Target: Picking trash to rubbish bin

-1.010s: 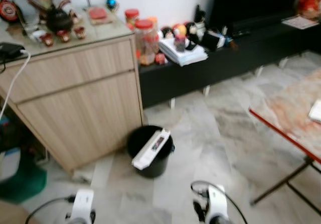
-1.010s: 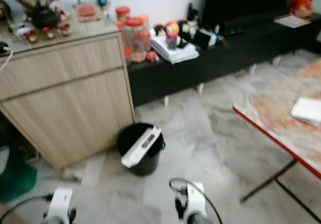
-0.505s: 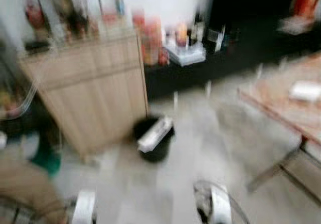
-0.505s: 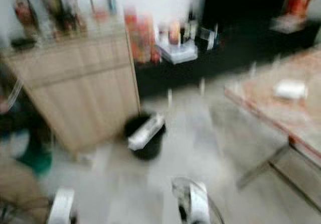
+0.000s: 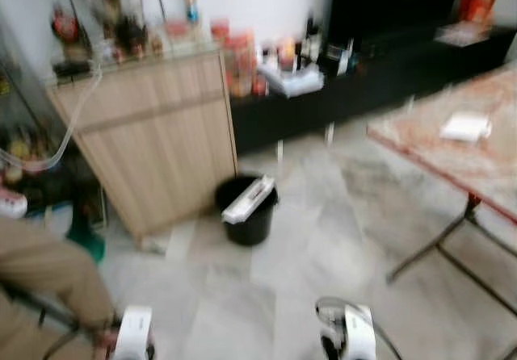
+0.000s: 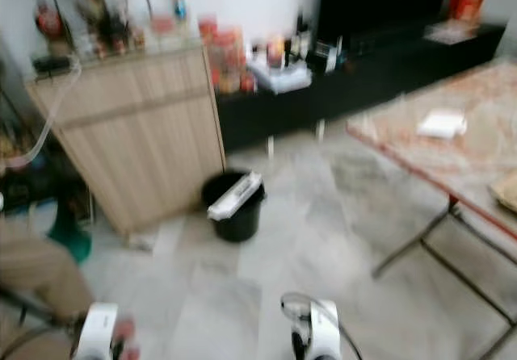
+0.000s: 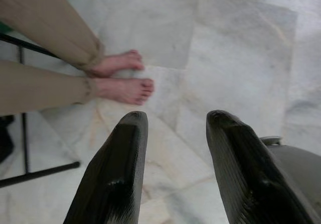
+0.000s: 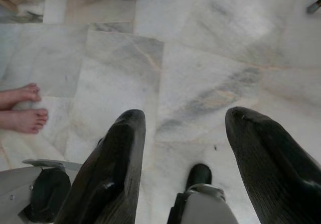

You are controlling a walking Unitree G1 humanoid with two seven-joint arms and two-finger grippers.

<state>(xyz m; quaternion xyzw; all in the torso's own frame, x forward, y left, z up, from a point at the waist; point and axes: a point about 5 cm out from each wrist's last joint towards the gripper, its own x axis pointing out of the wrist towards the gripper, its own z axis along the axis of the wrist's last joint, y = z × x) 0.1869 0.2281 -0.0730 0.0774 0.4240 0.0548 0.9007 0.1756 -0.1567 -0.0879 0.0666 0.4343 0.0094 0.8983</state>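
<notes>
Left eye view, blurred: a black bin (image 5: 247, 215) stands on the marble floor (image 5: 323, 239) just beside the front corner of a wooden cabinet (image 5: 153, 142). A long white box (image 5: 249, 199) lies tilted across the bin's rim, one end up over the edge. Behind the bin, a low black TV bench (image 5: 363, 85) runs along the wall, crowded with jars and papers too blurred to tell apart. A red-edged folding table (image 5: 452, 150) stands to the robot's right, well apart from the bin, with a white packet (image 5: 466, 127) on top. A person's tan trouser leg (image 5: 48, 271) shows at the lower left.

Both arms hang low near the bottom of the head views, well short of the bin. Left wrist view: the left gripper (image 7: 173, 158) hangs over bare floor, fingers (image 7: 118, 169) parted and holding nothing; a person's bare feet (image 7: 123, 81) rest on the tiles beyond it, beside a thin black chair leg (image 7: 35, 174). Right wrist view: the right gripper (image 8: 183, 158) is likewise spread and empty above the tiles, with the bin's rounded base at the far edge and the same bare feet off to one side.
</notes>
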